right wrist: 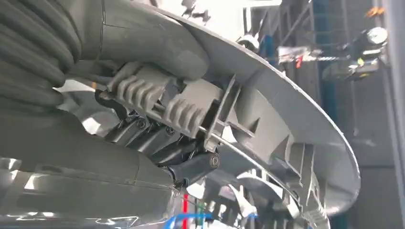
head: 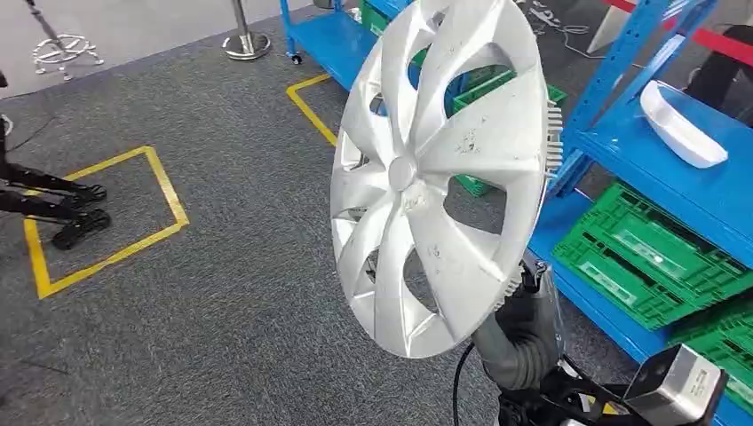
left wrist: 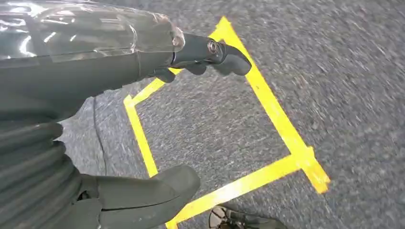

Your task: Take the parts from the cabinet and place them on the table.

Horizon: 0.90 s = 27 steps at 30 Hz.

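Hubcap point(head: 439, 169) | right hand point(head: 524, 333) gripping its rim at 5 o'clock, holding it upright, probably for carrying to the table; left hand point(left wrist: 143, 114) hanging empty, fingers apart.

right hand point(head: 524, 306) raised — fingers point(right wrist: 191, 167) clamped, left hand point(left wrist: 143, 143) hanging, fingers apart

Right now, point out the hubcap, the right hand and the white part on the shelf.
hubcap point(head: 404, 170), head view, centre hub.
right hand point(head: 524, 333), head view, grey body below rim.
white part point(head: 682, 126), head view, its middle.
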{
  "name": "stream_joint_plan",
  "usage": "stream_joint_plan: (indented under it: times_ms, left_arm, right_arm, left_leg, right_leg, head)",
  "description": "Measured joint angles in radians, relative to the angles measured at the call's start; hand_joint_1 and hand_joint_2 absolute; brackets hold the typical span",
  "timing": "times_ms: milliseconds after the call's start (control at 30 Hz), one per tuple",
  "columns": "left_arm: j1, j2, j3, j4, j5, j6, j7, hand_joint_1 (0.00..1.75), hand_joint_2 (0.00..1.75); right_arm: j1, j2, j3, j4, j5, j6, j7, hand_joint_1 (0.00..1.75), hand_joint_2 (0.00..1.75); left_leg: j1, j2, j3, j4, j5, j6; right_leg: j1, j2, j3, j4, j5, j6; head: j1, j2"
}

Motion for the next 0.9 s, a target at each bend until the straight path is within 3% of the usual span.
stream_joint_plan:
  times_ms: [67, 133, 167, 200, 233, 267, 300, 333, 367, 433, 467, 500, 533, 633, 667, 700, 733, 767, 800, 833, 867, 900]
  left_arm:
    - [0.001, 0.001, 0.000, 0.000, 0.000, 0.000, 0.018, 0.00, 1.75]
    - [0.006, 0.002, 0.000, 0.000, 0.000, -0.002, 0.023, 0.00, 1.75]
    - [0.008, 0.004, 0.000, 0.000, 0.000, -0.002, 0.027, 0.00, 1.75]
    - [0.006, 0.002, 0.000, 0.000, 0.000, -0.002, 0.034, 0.00, 1.75]
    - [0.003, 0.001, -0.001, 0.001, 0.000, -0.002, 0.038, 0.00, 1.75]
    - [0.002, 0.000, -0.001, 0.001, 0.000, -0.003, 0.043, 0.00, 1.75]
    - [0.002, 0.000, -0.001, 0.002, 0.000, -0.004, 0.046, 0.00, 1.75]
    - [0.004, 0.000, -0.001, 0.002, 0.000, -0.003, 0.047, 0.00, 1.75]
    - [0.006, 0.000, -0.001, 0.002, 0.000, -0.003, 0.045, 0.00, 1.75]
    - [0.006, 0.000, -0.001, 0.002, 0.000, -0.003, 0.036, 0.00, 1.75]
    - [0.006, 0.000, -0.002, 0.002, 0.000, -0.003, 0.030, 0.00, 1.75]
    - [0.003, -0.001, -0.002, 0.002, 0.000, -0.003, 0.026, 0.00, 1.75]
    - [0.003, -0.003, -0.002, 0.002, 0.000, -0.003, 0.022, 0.00, 1.75]
    - [0.005, -0.002, -0.002, 0.003, 0.000, -0.002, 0.021, 0.00, 1.75]
    - [0.003, -0.001, -0.002, 0.002, 0.000, -0.002, 0.021, 0.00, 1.75]
    - [0.002, -0.002, -0.002, 0.002, 0.000, -0.002, 0.022, 0.00, 1.75]
    - [0.000, -0.002, -0.002, 0.002, 0.000, -0.002, 0.024, 0.00, 1.75]
    - [-0.001, -0.002, -0.002, 0.002, 0.000, -0.003, 0.027, 0.00, 1.75]
    - [-0.001, -0.003, -0.002, 0.002, 0.000, -0.003, 0.032, 0.00, 1.75]
    - [0.000, -0.005, -0.003, 0.002, 0.000, -0.003, 0.036, 0.00, 1.75]
    - [0.001, -0.006, -0.003, 0.002, 0.000, -0.003, 0.039, 0.00, 1.75]
    - [0.001, -0.006, -0.003, 0.002, 0.000, -0.004, 0.039, 0.00, 1.75]
  right_arm:
    - [0.004, 0.000, 0.000, -0.005, 0.001, -0.003, 0.000, 1.75, 1.75]
    - [0.003, -0.003, -0.001, -0.011, 0.002, -0.006, 0.000, 1.75, 1.75]
    - [0.001, -0.003, 0.000, -0.014, 0.002, -0.006, 0.000, 1.75, 1.75]
    - [0.006, -0.004, 0.000, -0.017, 0.003, -0.008, 0.000, 1.75, 1.75]
    - [0.009, -0.005, -0.001, -0.021, 0.004, -0.011, 0.000, 1.75, 1.75]
    - [0.012, -0.005, -0.001, -0.021, 0.006, -0.016, 0.000, 1.75, 1.75]
    - [0.012, -0.005, -0.001, -0.021, 0.007, -0.019, 0.000, 1.75, 1.75]
    - [0.013, -0.005, -0.002, -0.021, 0.009, -0.021, 0.000, 1.75, 1.75]
    - [0.013, -0.005, -0.002, -0.021, 0.009, -0.021, 0.000, 1.75, 1.75]
    - [0.013, -0.005, -0.003, -0.022, 0.010, -0.021, 0.000, 1.75, 1.75]
    - [0.012, -0.005, -0.005, -0.022, 0.010, -0.021, 0.000, 1.75, 1.75]
    - [0.012, -0.005, -0.006, -0.024, 0.010, -0.021, 0.000, 1.75, 1.75]
    - [0.010, -0.005, -0.006, -0.025, 0.011, -0.021, 0.000, 1.75, 1.75]
    - [0.009, -0.005, -0.006, -0.028, 0.011, -0.021, 0.000, 1.75, 1.75]
    - [0.008, -0.005, -0.006, -0.030, 0.011, -0.021, 0.000, 1.75, 1.75]
    - [0.009, -0.005, -0.006, -0.030, 0.011, -0.021, 0.000, 1.75, 1.75]
    - [0.010, -0.006, -0.006, -0.031, 0.011, -0.021, 0.000, 1.75, 1.75]
    - [0.011, -0.006, -0.006, -0.031, 0.011, -0.021, 0.000, 1.75, 1.75]
    - [0.011, -0.007, -0.006, -0.029, 0.011, -0.021, 0.000, 1.75, 1.75]
    - [0.012, -0.006, -0.006, -0.028, 0.011, -0.021, 0.000, 1.75, 1.75]
    - [0.012, -0.006, -0.006, -0.028, 0.011, -0.021, 0.000, 1.75, 1.75]
    - [0.011, -0.006, -0.006, -0.028, 0.011, -0.021, 0.000, 1.75, 1.75]
  left_leg:
    - [0.010, -0.021, -0.013, 0.001, 0.006, -0.010]
    - [0.009, -0.044, -0.017, -0.002, 0.012, -0.022]
    - [0.005, 0.027, -0.020, 0.011, -0.002, -0.021]
    - [0.001, 0.101, -0.036, 0.045, -0.030, -0.028]
    - [0.008, 0.116, -0.068, 0.110, -0.068, -0.035]
    - [0.016, 0.114, -0.111, 0.197, -0.107, -0.041]
    - [0.023, 0.109, -0.145, 0.266, -0.132, -0.046]
    - [0.029, 0.105, -0.165, 0.305, -0.136, -0.052]
    - [0.034, 0.104, -0.157, 0.289, -0.114, -0.057]
    - [0.041, 0.123, -0.081, 0.149, -0.035, -0.065]
    - [0.041, 0.165, -0.027, 0.054, 0.003, -0.068]
    - [0.026, 0.212, -0.013, 0.028, -0.021, -0.065]
    - [0.027, 0.201, -0.015, 0.022, -0.012, -0.046]
    - [0.021, 0.172, -0.023, 0.022, -0.013, -0.025]
    - [0.026, 0.158, -0.018, 0.017, -0.009, -0.017]
    - [0.025, 0.145, -0.018, 0.017, -0.008, -0.012]
    - [0.024, 0.132, -0.018, 0.017, -0.007, -0.006]
    - [0.021, 0.119, -0.018, 0.017, -0.007, -0.001]
    - [0.016, 0.104, -0.018, 0.017, -0.007, 0.001]
    - [0.011, 0.088, -0.018, 0.017, -0.006, 0.004]
    - [0.007, 0.071, -0.016, 0.017, -0.006, 0.004]
    - [0.004, 0.055, -0.014, 0.017, -0.005, 0.005]
  right_leg:
    - [0.004, -0.015, 0.005, -0.020, -0.002, 0.006]
    - [0.002, -0.036, 0.011, -0.032, 0.005, 0.001]
    - [-0.002, -0.053, 0.019, -0.045, 0.012, 0.002]
    - [0.001, -0.062, 0.025, -0.051, 0.013, -0.001]
    - [0.001, -0.077, 0.026, -0.051, 0.013, -0.002]
    - [0.002, -0.093, 0.026, -0.050, 0.011, -0.003]
    - [0.001, -0.107, 0.025, -0.049, 0.009, -0.003]
    - [0.000, -0.121, 0.026, -0.048, 0.007, 0.000]
    - [-0.001, -0.132, 0.027, -0.046, 0.004, 0.004]
    - [-0.005, -0.153, 0.030, -0.038, -0.005, 0.012]
    - [-0.008, -0.161, 0.033, -0.032, -0.011, 0.021]
    - [-0.001, -0.168, 0.032, -0.028, -0.018, 0.029]
    - [0.000, -0.173, 0.033, -0.024, -0.022, 0.035]
    - [-0.005, -0.194, 0.040, -0.032, -0.022, 0.048]
    - [-0.011, -0.179, 0.037, -0.028, -0.034, 0.058]
    - [-0.012, -0.137, 0.029, 0.004, -0.060, 0.057]
    - [-0.010, -0.111, -0.001, 0.073, -0.102, 0.055]
    - [-0.009, -0.100, -0.039, 0.157, -0.142, 0.053]
    - [-0.007, -0.095, -0.080, 0.238, -0.171, 0.050]
    - [-0.006, -0.094, -0.109, 0.290, -0.181, 0.046]
    - [-0.004, -0.092, -0.116, 0.292, -0.163, 0.039]
    - [0.000, -0.088, -0.102, 0.248, -0.122, 0.030]
  head:
    - [0.007, 0.000]
    - [0.008, 0.000]
    - [0.009, 0.000]
    - [-0.004, 0.000]
    - [-0.010, 0.000]
    - [-0.012, 0.000]
    - [-0.015, 0.000]
    - [-0.018, 0.000]
    - [-0.018, 0.000]
    - [-0.021, 0.000]
    - [-0.022, 0.000]
    - [-0.026, 0.000]
    - [-0.026, 0.000]
    - [-0.022, 0.000]
    - [-0.021, 0.000]
    - [-0.014, 0.000]
    - [-0.006, 0.000]
    - [-0.001, 0.000]
    - [0.008, 0.000]
    - [0.013, 0.000]
    - [0.017, 0.000]
    - [0.019, 0.000]
